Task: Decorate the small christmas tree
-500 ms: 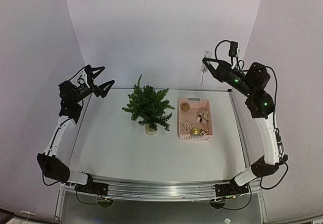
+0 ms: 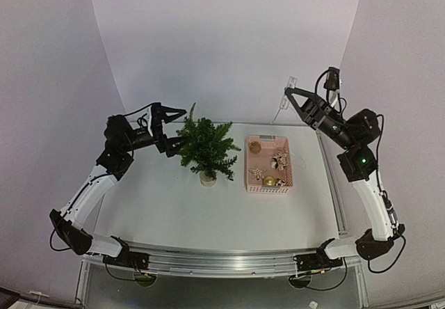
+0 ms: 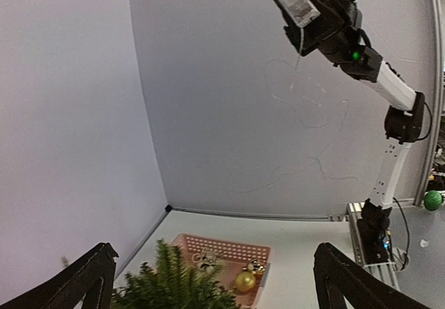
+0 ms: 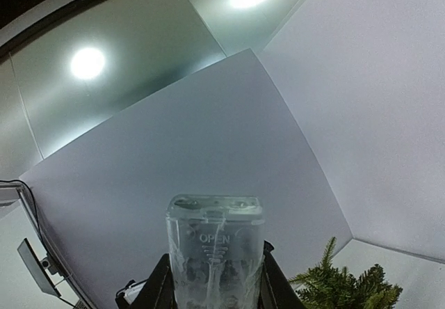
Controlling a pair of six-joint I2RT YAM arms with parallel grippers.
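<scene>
The small christmas tree [image 2: 205, 145] stands mid-counter [image 2: 153, 197] beside the pink basket [image 2: 267, 189], the left hand [image 2: 177, 131] spread wide at its flank, the right hand [image 2: 290, 93] gripping a clear battery box [image 4: 215, 253] aloft, apparently ready for carrying over the branches.

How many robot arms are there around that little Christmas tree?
2. The left arm reaches beside the small christmas tree, left gripper open. The right arm is raised near the back wall, right gripper holding a clear plastic box. No others visible.
</scene>
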